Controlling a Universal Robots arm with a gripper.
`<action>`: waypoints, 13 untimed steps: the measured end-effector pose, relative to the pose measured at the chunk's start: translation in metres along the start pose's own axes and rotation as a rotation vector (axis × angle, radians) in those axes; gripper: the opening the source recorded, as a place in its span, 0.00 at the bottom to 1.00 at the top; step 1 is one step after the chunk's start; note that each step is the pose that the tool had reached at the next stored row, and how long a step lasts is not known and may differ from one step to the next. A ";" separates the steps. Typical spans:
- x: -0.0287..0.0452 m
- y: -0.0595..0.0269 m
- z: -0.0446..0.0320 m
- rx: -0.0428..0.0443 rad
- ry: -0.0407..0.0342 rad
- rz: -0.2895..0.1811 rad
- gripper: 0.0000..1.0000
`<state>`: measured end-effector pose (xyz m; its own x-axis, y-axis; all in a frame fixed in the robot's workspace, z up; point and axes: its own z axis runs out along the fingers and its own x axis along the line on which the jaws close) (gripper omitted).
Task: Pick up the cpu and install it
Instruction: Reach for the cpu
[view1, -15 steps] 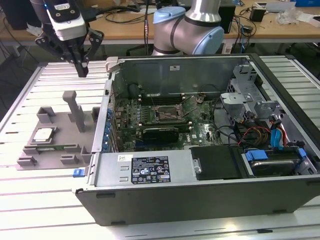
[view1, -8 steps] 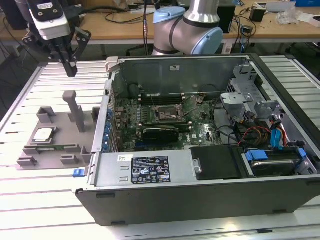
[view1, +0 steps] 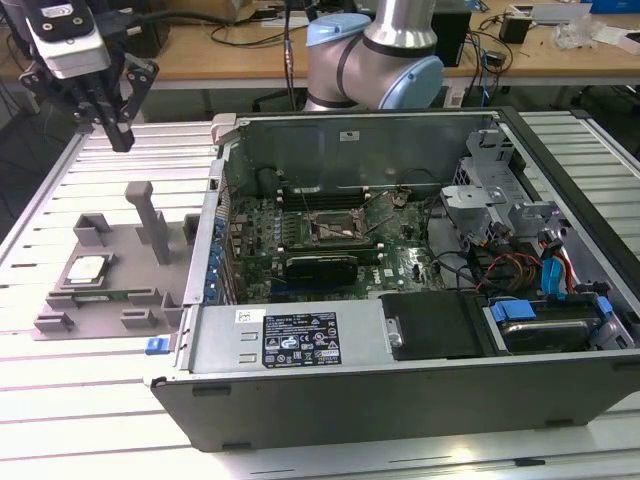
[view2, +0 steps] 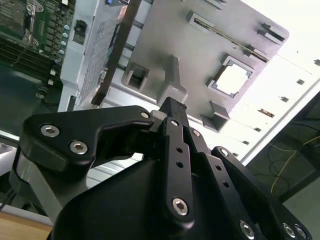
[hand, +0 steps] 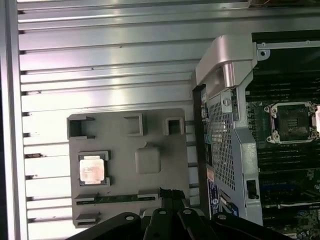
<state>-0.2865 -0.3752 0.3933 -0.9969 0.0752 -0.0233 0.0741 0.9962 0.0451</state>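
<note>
The claw (view1: 118, 135) is hovering high over the slatted desk (view1: 60, 200), fingers pressed together and gripping nothing; the cpu (view1: 87, 268) is sitting well below the claw, apart from it, in a square pocket of the grey tray (view1: 130, 270), shiny top facing up; in both wrist views the cpu (hand: 92, 168) is showing beyond the fingertips (view2: 172, 106); the open computer case (view1: 400, 250) is lying to the exterior view's right of the claw, its socket (view1: 335, 232) inside, well apart from the claw.
</note>
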 end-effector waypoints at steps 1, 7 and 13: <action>0.0030 0.0003 0.0000 0.0000 0.0000 0.000 0.11; 0.0170 0.0007 0.0011 0.0000 0.0000 0.000 0.11; 0.0361 -0.0001 0.0061 0.0000 -0.0001 0.000 0.11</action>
<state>-0.3224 -0.3723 0.3864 -0.9969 0.0753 -0.0233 0.0742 0.9962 0.0451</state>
